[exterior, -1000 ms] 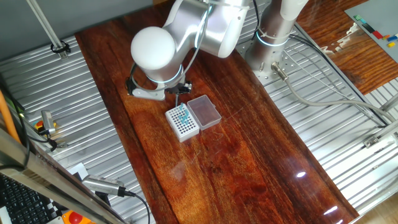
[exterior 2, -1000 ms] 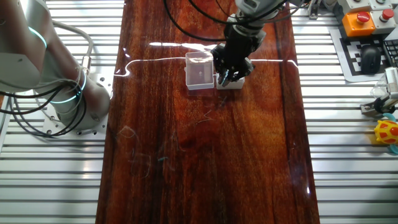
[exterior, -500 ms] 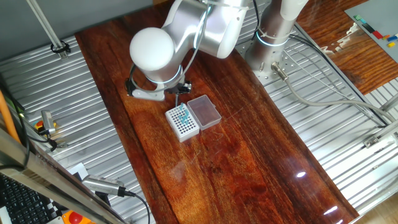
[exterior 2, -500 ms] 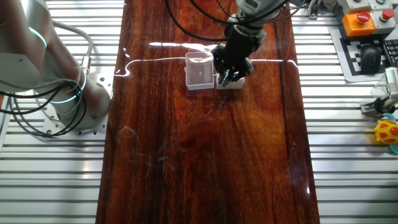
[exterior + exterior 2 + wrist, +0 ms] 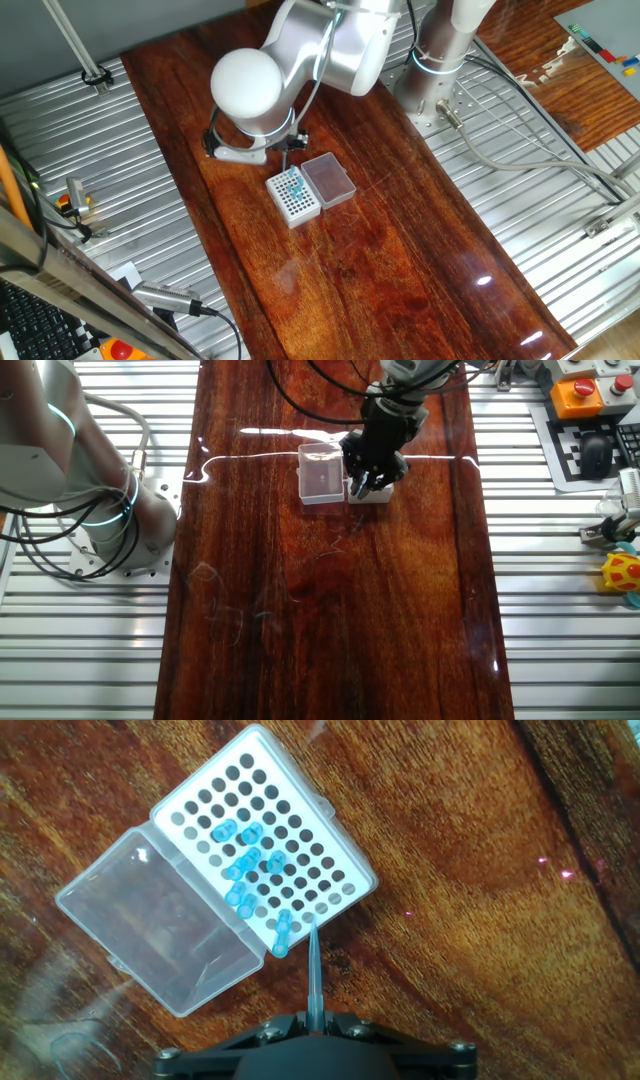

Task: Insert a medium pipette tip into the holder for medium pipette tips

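Glossy dark wooden tabletop [image 5: 400,250], ribbed metal surface [image 5: 560,620] either side, perhaps a keyboard [image 5: 35,320]

The arm reaches from its base at the table's edge over the wooden top, its wrist bent so that the gripper [image 5: 372,478] points down at a tilt. Its black fingers [image 5: 262,1036] are closed together, pinching a slender item between them.
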Tool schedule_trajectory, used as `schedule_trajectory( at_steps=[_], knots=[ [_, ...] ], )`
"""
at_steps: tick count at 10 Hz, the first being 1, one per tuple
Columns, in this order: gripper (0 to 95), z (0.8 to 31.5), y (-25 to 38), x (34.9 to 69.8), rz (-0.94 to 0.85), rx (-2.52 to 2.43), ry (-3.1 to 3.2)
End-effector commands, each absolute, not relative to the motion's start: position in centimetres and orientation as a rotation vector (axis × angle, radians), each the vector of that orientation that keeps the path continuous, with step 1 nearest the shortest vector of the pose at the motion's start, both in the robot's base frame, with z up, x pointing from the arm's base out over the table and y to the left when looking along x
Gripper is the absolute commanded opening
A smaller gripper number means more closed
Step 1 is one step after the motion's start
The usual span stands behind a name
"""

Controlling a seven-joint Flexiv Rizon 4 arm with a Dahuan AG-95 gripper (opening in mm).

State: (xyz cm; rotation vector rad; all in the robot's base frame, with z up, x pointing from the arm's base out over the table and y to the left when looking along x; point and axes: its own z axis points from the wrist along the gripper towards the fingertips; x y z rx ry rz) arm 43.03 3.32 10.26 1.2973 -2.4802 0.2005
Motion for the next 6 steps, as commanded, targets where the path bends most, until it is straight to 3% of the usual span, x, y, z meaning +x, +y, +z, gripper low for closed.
schedule_trajectory(
  at_steps=[1,6],
  knots=[
    [0.0,10.33,3.32,42.99,0.199,1.297,-2.479],
    [0.0,10.4,3.39,42.98,0.198,1.302,-2.468]
  ],
)
